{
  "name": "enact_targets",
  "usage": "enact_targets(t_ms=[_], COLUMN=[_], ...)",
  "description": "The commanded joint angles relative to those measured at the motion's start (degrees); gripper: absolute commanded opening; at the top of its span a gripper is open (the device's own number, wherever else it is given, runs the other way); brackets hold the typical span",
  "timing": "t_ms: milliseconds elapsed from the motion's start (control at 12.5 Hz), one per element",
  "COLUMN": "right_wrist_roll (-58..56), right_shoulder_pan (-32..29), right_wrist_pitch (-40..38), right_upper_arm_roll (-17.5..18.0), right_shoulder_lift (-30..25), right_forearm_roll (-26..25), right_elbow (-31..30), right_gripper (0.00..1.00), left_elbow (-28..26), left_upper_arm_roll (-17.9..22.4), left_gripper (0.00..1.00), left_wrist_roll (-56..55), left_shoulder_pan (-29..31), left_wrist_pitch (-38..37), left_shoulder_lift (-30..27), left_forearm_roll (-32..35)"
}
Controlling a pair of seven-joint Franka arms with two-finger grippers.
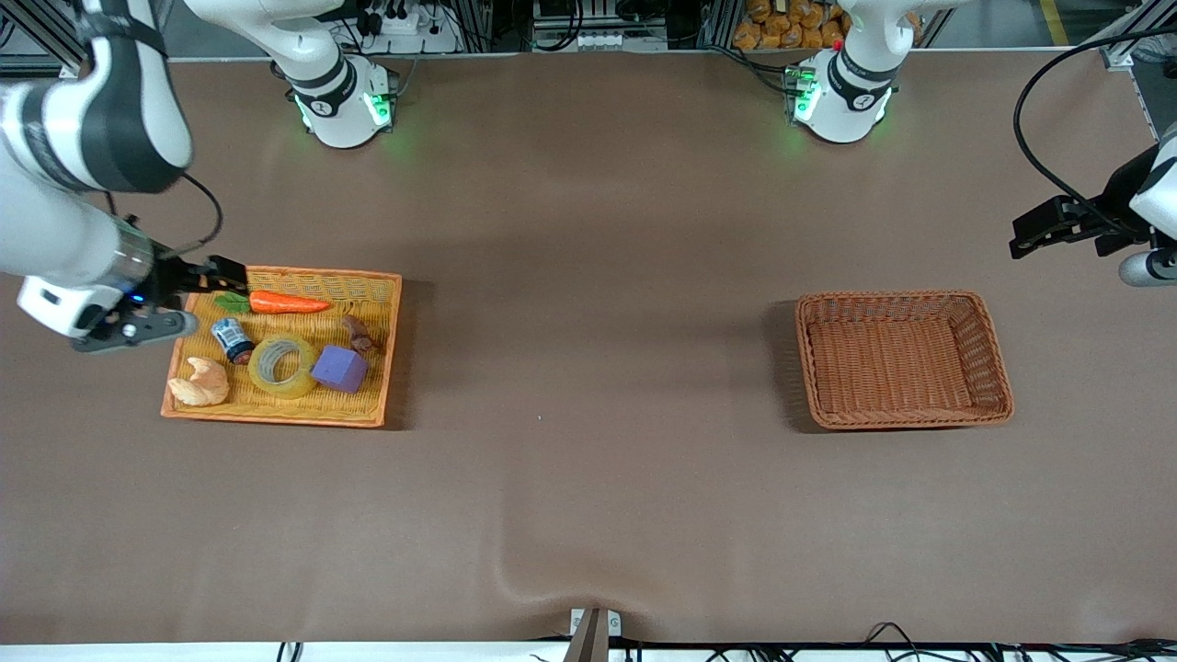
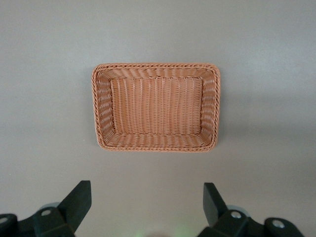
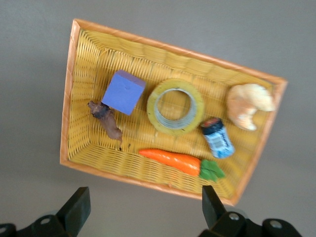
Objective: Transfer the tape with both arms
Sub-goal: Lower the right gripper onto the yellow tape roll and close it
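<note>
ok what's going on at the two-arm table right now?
Nothing is held yet. The tape lies in the yellow tray with a carrot, purple cube, small can and croissant. The right gripper hovers over the tray's edge, jaws open. The left gripper waits open, off the brown basket, which holds nothing.

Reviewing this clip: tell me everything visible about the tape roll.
The tape is a yellowish translucent ring with a pale grey core, lying flat in the yellow wicker tray. The purple cube sits right beside it, perhaps touching; the small blue-labelled jar is close too. Neither pincer touches it.
</note>
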Motion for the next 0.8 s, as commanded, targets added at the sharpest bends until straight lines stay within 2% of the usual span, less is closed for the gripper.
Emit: enact_targets(t_ms=[0,160,319,718], right_wrist_roll=[-0.45,-0.99,-0.99,-5.01], right_shoulder_pan=[0.82,1.44,1.62,2.93], right_wrist_pitch=[10.51,23.97,28.14,31.75], right_upper_arm_roll=[-0.12,-0.12,-0.12,-0.20], right_shoulder_lift=[-1.09,-1.27,-0.74,5.40], right_forearm_roll=[1.57,1.57,1.57,1.13], right_elbow=[-8.54,-18.04,-21.49,-21.24], right_gripper=[1.00,1.00,1.00,1.00], left_elbow=[0.60,0.60,0.60,0.69], left_upper_arm_roll=[-0.09,-0.18,-0.18,-0.09], left_gripper=[1.00,1.00,1.00,1.00], left_wrist_roll=[0.57,0.57,0.49,0.57], left_shoulder_pan=[0.14,-0.21,-0.21,-0.04], left_wrist_pitch=[-0.53,-0.53,-0.53,-0.53], left_shoulder_lift=[-0.01,-0.01,0.07,-0.01], left_forearm_roll=[-1.15,-0.97,-0.71,-0.27])
